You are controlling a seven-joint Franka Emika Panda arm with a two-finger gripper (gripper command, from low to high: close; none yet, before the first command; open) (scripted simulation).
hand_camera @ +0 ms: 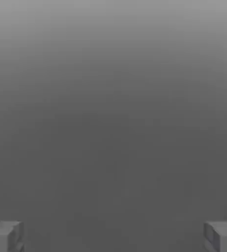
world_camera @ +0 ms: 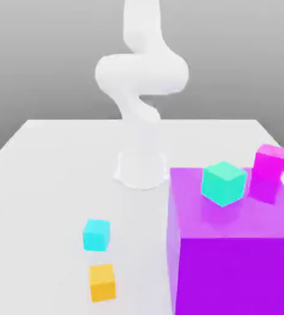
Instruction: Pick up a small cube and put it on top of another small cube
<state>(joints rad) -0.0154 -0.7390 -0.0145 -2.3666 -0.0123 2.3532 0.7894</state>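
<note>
The gripper [hand_camera: 113,236] stands with its fingers [hand_camera: 6,237] wide apart and nothing between them. It seems to face away from the table [world_camera: 46,184], though the plain grey makes that hard to judge. The light blue cube [world_camera: 96,235] sits on the table, well apart from the gripper, with the orange cube [world_camera: 102,283] near it. The step in hand is likely the reach: turn the gripper down over the blue cube, square the fingers to two opposite faces, and descend straight, so that neither finger knocks the orange one. Beside them, also clear of the gripper, the big purple block [world_camera: 236,277] carries the green cube [world_camera: 223,183] and the pink cube [world_camera: 270,161]; the arm [world_camera: 142,74] should swing wide of its edge.
</note>
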